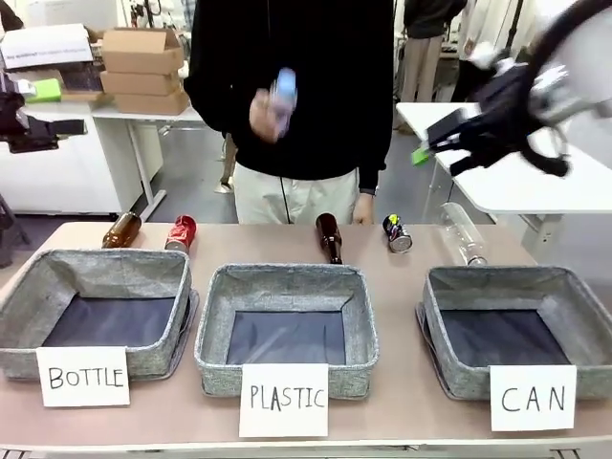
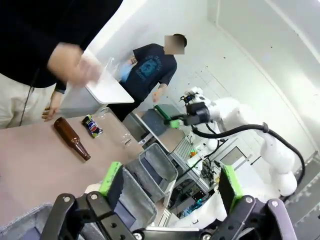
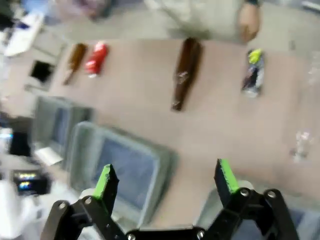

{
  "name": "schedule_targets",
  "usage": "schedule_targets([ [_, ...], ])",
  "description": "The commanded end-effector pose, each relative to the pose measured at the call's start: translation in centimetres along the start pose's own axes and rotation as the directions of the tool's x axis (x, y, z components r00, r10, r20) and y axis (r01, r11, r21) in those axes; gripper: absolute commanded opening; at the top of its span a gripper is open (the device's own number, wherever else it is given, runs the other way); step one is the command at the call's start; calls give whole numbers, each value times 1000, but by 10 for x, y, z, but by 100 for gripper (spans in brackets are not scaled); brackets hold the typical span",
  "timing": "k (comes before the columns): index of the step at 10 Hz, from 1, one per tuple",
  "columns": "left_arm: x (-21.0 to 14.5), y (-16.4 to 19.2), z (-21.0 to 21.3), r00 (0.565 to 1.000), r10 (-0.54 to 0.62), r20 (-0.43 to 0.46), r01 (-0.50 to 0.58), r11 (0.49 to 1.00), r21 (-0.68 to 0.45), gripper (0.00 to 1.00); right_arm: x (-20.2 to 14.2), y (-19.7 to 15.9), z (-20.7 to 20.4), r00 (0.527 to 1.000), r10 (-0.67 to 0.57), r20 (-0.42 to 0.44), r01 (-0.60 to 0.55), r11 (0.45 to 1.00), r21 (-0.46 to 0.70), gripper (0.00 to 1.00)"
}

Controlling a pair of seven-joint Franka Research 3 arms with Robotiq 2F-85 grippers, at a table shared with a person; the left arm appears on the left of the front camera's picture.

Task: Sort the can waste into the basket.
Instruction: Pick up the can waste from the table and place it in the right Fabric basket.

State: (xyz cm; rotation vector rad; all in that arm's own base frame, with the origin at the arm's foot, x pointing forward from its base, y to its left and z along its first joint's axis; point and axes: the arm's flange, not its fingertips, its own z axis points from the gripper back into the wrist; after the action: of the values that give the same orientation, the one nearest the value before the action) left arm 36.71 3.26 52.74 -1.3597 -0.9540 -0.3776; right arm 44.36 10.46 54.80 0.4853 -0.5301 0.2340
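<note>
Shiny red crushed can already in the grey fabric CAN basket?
No, the shiny red crushed can lies on the table behind the grey basket marked BOTTLE.

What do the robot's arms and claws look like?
The right arm is smooth, white and rounded, with a black cable looping along it. The left claw and right claw are both black, built from linked bars with round bolts. Each of their two fingers ends in a bright green pad.

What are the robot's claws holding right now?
Nothing. The left gripper and the right gripper are both open and empty. The person's hand grips a blurred bluish thing by its lower end.
</note>
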Motion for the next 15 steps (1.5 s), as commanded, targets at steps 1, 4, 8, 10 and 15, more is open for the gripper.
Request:
schedule_targets([
  [1, 0, 0, 0, 1000, -16, -5, 16, 1000, -4, 100, 47, -35, -33, 991, -26, -132, -53, 828, -558, 100],
  [4, 0, 0, 0, 1000, -16, -5, 16, 1000, -4, 100, 27, -44, -24, 948, -190, -258, 122, 959, -257, 100],
  [8, 0, 0, 0, 1000, -16, -5, 16, 1000, -4, 100, 26, -65, -50, 985, -37, -170, -28, 931, -364, 100],
  [10, 0, 0, 0, 1000, -16, -5, 16, 1000, -4, 100, 87, -66, -109, 945, 106, -311, -196, 941, -275, 100],
  [15, 0, 0, 0, 1000, -16, -5, 16, 1000, -4, 100, 145, -99, -244, 906, -81, -416, -104, 909, -404, 100],
])
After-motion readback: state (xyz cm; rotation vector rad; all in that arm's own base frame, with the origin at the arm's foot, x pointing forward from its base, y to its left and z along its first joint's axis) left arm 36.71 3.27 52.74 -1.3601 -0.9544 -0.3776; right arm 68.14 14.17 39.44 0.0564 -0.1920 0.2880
